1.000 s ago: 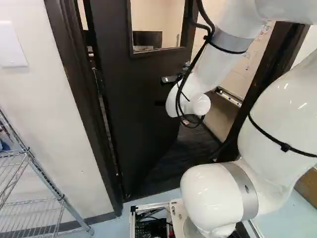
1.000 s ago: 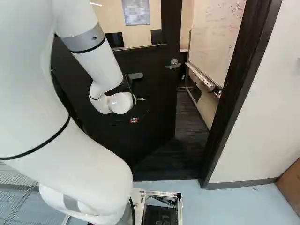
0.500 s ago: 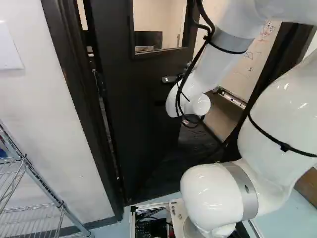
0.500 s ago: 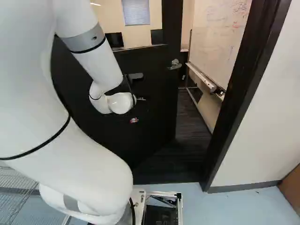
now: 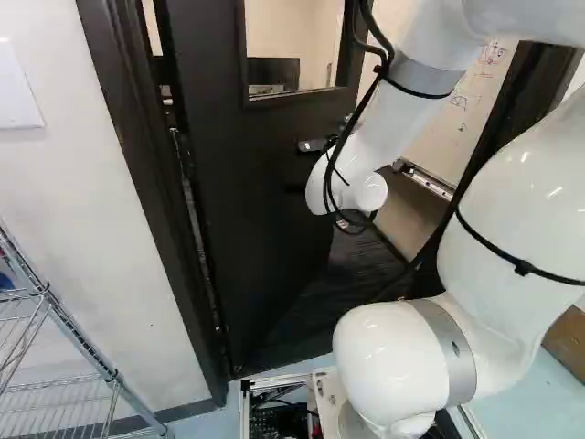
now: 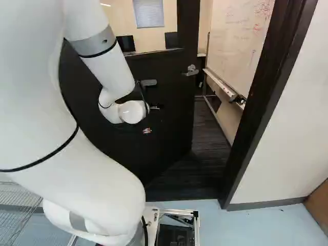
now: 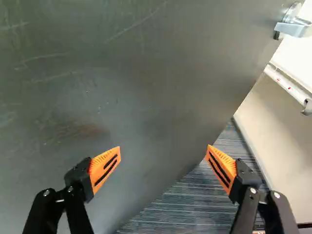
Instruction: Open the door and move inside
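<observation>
Two fingers (image 7: 104, 169) of my gripper (image 7: 163, 165) stand spread wide with nothing pinched between them, facing the broad dark face of the door (image 7: 146, 73), which hangs ajar ahead of my base (image 6: 179, 211), angled into the room beyond. Its lever handle (image 6: 190, 70) sits near the free edge, off to one side of my fingers, so I judge the job now is pushing the door wider, with no need to grasp. I'd press on the flat panel towards that free edge, where leverage is best, and let arm and base advance together, slowly, so my fingertips don't skid off into the gap over the dark floor (image 6: 210, 133). I'd also want my shoulder and base well inside the door frame (image 6: 260, 102) before driving through. Whether my fingertips touch the panel, I can't tell; in both base views my own wrist (image 6: 132, 112) hides most of the gripper. My arm (image 6: 115, 72) also covers part of the door, and whatever stands behind its lower panel is out of sight
</observation>
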{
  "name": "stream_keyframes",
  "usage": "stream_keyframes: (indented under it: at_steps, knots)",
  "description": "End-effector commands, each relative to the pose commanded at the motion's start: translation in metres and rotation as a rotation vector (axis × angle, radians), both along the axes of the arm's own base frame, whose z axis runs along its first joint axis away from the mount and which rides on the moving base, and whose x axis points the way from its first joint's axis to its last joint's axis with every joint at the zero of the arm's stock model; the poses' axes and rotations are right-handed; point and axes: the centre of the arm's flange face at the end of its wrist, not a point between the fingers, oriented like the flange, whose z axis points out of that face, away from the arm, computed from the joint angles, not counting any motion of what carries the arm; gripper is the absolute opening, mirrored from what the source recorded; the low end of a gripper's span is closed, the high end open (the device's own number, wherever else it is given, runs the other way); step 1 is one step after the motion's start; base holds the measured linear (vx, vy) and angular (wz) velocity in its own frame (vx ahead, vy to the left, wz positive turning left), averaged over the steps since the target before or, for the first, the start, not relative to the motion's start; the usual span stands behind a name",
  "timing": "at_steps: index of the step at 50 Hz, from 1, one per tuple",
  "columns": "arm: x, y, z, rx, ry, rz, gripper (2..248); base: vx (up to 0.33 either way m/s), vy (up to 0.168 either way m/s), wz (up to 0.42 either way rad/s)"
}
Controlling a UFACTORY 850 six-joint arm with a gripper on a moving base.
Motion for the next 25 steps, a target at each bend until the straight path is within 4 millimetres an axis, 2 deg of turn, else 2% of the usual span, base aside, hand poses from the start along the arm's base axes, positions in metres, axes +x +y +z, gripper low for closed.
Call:
stream_keyframes:
  at_steps: [25]
  knots:
    - [0.02, -0.002, 0.001, 0.03, 0.0, -0.057, 247, 0.0, 0.0, 0.0]
